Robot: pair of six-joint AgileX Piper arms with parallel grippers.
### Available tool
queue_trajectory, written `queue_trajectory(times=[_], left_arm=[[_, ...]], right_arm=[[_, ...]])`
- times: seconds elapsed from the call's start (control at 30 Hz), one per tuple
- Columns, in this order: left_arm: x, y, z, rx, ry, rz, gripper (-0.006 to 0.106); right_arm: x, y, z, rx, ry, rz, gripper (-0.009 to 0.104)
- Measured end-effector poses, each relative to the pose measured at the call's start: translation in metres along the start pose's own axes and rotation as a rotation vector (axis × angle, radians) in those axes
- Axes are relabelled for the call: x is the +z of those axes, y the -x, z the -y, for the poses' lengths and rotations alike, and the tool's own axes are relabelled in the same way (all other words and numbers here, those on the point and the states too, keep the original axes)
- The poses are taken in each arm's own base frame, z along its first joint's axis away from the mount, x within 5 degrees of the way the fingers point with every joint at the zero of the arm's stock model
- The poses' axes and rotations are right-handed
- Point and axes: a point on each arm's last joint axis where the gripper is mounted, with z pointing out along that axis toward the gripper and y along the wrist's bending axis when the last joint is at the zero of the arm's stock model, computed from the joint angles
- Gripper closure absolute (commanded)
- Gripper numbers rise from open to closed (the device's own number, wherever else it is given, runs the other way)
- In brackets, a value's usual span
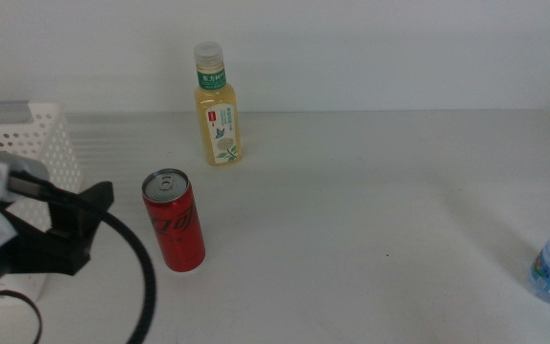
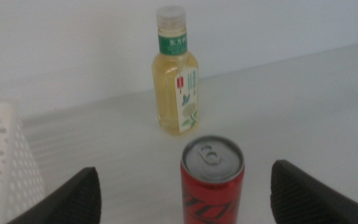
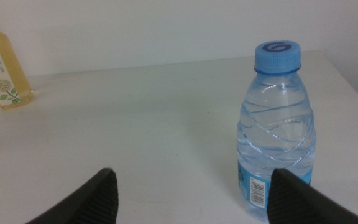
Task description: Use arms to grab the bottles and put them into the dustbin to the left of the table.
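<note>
step: approach, nothing gripped, dustbin left of can
left gripper: jaws wide, lined up on red can, not touching
right gripper: jaws wide, water bottle just ahead
tea bottle: behind can
next: advance left, close on can

My left arm enters from the left side, high over the near-left area, its left gripper aimed right and far with jaws spread wide. My right gripper is also spread wide, seen only in its wrist view.
</note>
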Motion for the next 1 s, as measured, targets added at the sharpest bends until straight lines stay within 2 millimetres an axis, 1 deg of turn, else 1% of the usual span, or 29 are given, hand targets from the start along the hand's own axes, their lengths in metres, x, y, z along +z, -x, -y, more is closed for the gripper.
queue_trajectory(times=[0.13,0.27,0.37,0.63,0.8,0.87,1.0], left_arm=[[0.008,-0.014,0.001,-0.002,-0.007,-0.02,0.01],[0.011,-0.026,0.001,-0.021,-0.008,-0.044,0.01],[0.012,-0.029,0.001,-0.024,-0.008,-0.054,0.01],[0.012,-0.028,0.001,-0.039,-0.008,-0.049,0.01],[0.012,-0.025,0.002,-0.039,-0.012,0.013,0.01],[0.011,-0.028,0.002,-0.042,-0.016,0.039,0.01],[0.012,-0.047,0.003,-0.052,-0.025,0.066,0.01]], right_arm=[[0.0,0.0,0.0,0.0,0.0,0.0,0.032],[0.0,0.0,0.0,0.0,0.0,0.0,0.032],[0.0,0.0,0.0,0.0,0.0,0.0,0.032],[0.0,0.0,0.0,0.0,0.0,0.0,0.032],[0.0,0.0,0.0,0.0,0.0,0.0,0.032],[0.0,0.0,0.0,0.0,0.0,0.0,0.032],[0.0,0.0,0.0,0.0,0.0,0.0,0.032]])
